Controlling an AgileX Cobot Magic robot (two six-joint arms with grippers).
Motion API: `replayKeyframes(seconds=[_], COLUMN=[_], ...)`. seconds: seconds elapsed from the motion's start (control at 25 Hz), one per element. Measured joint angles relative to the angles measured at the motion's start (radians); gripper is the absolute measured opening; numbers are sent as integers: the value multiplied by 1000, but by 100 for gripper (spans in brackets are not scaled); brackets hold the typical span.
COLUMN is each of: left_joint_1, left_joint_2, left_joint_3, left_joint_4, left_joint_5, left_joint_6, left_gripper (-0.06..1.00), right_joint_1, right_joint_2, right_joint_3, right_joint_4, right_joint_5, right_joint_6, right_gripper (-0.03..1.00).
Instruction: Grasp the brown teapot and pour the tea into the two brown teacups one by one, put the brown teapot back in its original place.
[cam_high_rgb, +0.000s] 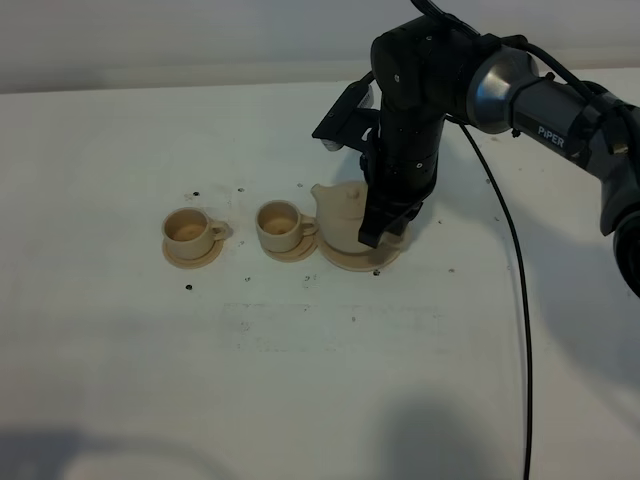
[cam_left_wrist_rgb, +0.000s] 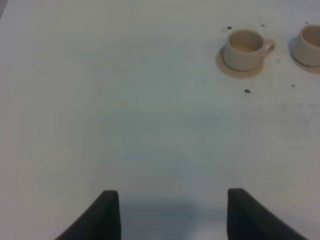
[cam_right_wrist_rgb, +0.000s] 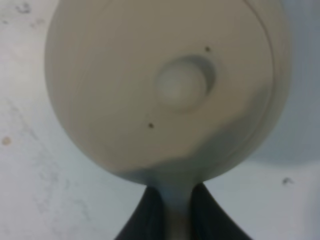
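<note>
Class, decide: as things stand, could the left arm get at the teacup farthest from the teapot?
Probably yes. The left end effector is open above bare table, and nothing lies between it and that teacup, which stands upright on its saucer.

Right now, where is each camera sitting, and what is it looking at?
High view: sits up high off the arms, looking down at the table, the cups and the teapot; the right arm shows.
Left wrist view: rides the left arm, looking across the table towards the cups; the open left pincer shows.
Right wrist view: rides the right arm, looking straight at the teapot's lid; the right pincer, shut on the teapot, shows.
Shared: high and left wrist views both show the cups; high and right wrist both show the teapot.
</note>
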Motion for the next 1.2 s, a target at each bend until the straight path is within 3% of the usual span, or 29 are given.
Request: replayKeyframes(seconds=[0.4,0.96,1.2], left_joint_1=[0,0,0], left_joint_2=[0,0,0], left_joint_3=[0,0,0], left_joint_4=[0,0,0], left_joint_5=[0,0,0], left_joint_6=[0,1,1], left_gripper=[47,47,47], right_joint_1=[-1,161,190], right_joint_2=[-68,-77,-77], right_joint_3=[1,2,2], right_joint_4=[-20,-149,-175], right_joint_5=[-17,-288,-340], right_joint_6=[-12,-69,-100], right_gripper=[12,12,12])
